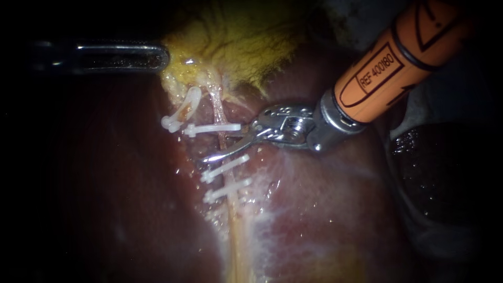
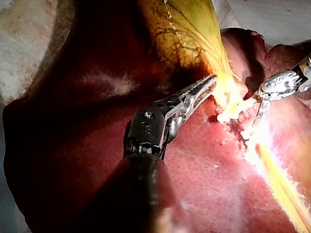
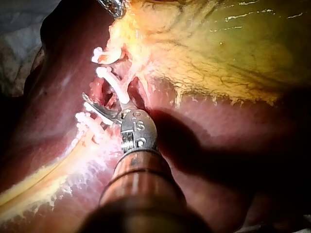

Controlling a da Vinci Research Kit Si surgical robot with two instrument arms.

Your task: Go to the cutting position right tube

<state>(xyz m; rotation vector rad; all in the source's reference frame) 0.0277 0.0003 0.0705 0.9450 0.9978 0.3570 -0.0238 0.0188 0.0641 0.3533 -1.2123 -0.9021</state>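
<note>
Two pale tubes run down from the yellow gallbladder [image 1: 236, 36] over the liver [image 1: 325, 209]. The left tube [image 1: 189, 99] carries one white clip [image 1: 173, 123]. On the right tube [image 1: 222, 139] sit an upper clip [image 1: 212, 128] and two lower clips [image 1: 225, 167]. My right instrument [image 1: 217, 151], orange-shafted with thin curved blades, reaches that tube in the gap between the upper and lower clips, blades slightly open, the long blade crossing the tube; it also shows in its wrist view [image 3: 95, 104]. My left instrument [image 1: 157, 55] is shut on the gallbladder's edge [image 2: 216, 80].
Dark red liver [image 2: 97, 145] fills the surroundings. A dark glossy lobe [image 1: 435, 167] lies at the right under my right instrument's shaft. Pale fatty tissue [image 1: 236, 246] follows the right tube downward.
</note>
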